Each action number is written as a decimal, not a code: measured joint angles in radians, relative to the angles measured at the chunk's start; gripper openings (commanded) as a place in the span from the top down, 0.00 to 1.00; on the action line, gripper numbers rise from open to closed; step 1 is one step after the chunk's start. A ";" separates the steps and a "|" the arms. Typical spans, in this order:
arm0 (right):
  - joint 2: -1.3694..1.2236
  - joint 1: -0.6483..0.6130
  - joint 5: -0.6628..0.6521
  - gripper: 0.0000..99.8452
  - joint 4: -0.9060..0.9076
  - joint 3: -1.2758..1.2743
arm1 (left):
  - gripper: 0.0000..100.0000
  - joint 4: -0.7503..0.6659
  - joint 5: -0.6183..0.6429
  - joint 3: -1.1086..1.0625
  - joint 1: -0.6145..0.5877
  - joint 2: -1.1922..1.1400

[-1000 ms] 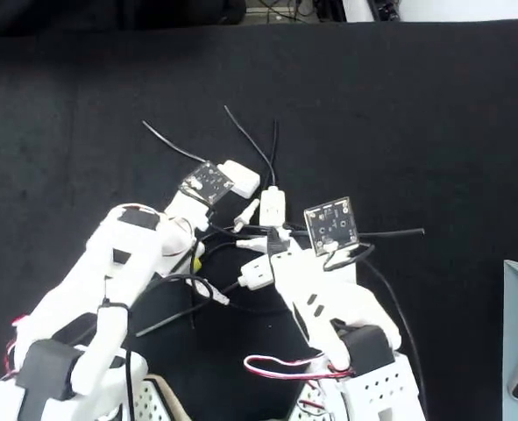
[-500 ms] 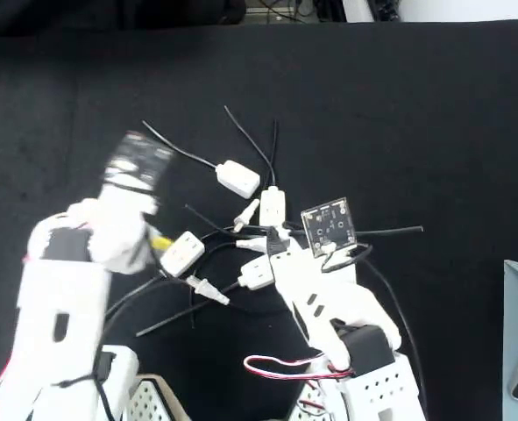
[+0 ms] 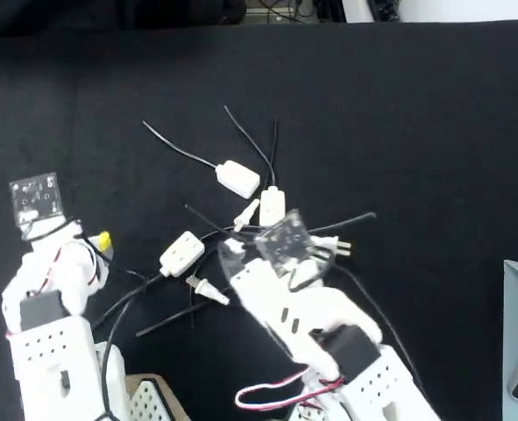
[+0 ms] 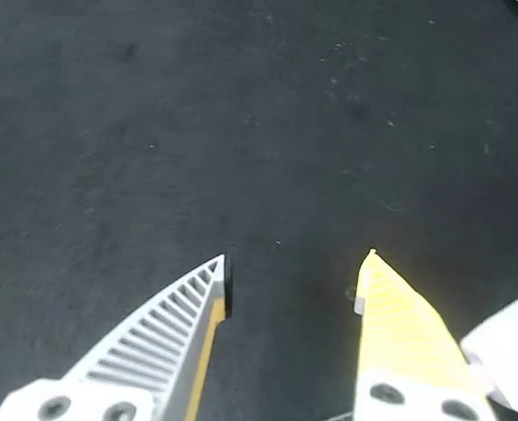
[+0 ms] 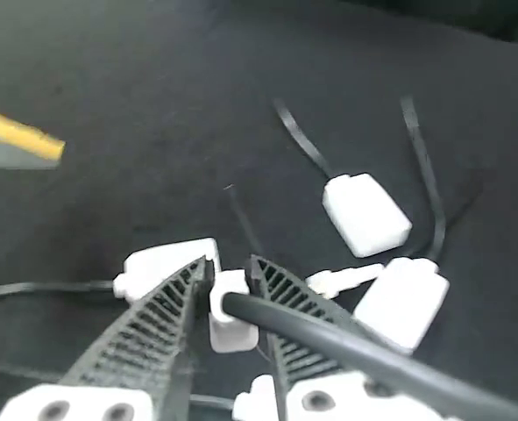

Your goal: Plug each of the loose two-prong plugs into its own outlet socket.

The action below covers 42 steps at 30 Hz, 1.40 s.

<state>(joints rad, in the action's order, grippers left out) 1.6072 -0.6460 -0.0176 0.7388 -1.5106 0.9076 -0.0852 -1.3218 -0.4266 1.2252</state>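
1. By my reading, the task had barely begun. Four white outlet blocks lay loose among black cables in the middle of the table, and I saw no plug seated in any of them.
2. The first outlet block lay at 12 o'clock of the tangle. The second outlet block was just beside it, toward 2 o'clock. The third outlet block lay at 8 o'clock.
3. A pronged plug lay free at 3 o'clock, its prongs pointing away from the tangle. A small plug lay free at 7 o'clock.
4. The right gripper sat low over the middle of the tangle. Its jaws were drawn nearly together and clamped on a white plug, whose dark cable ran back between the fingers.
5. The left gripper hung at 9 o'clock, well apart from the tangle. Its jaws were spread wide over bare table, holding and touching nothing.
6. Every plug still needed a socket.
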 measured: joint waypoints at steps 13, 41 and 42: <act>-0.692 -0.095 0.000 0.99 -0.381 0.206 | 0.76 -0.011 0.011 -0.129 -0.011 0.213; -1.290 -0.080 0.000 0.99 -0.758 0.310 | 0.76 -0.011 0.011 -0.133 -0.011 0.239; -1.292 -0.080 0.000 0.99 -0.758 0.310 | 0.76 -0.011 0.011 -0.133 -0.011 0.239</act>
<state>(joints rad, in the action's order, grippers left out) 0.3153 -0.7258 -0.0176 -0.0192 -1.2006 0.8968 -0.0744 -1.4553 -0.4373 1.4645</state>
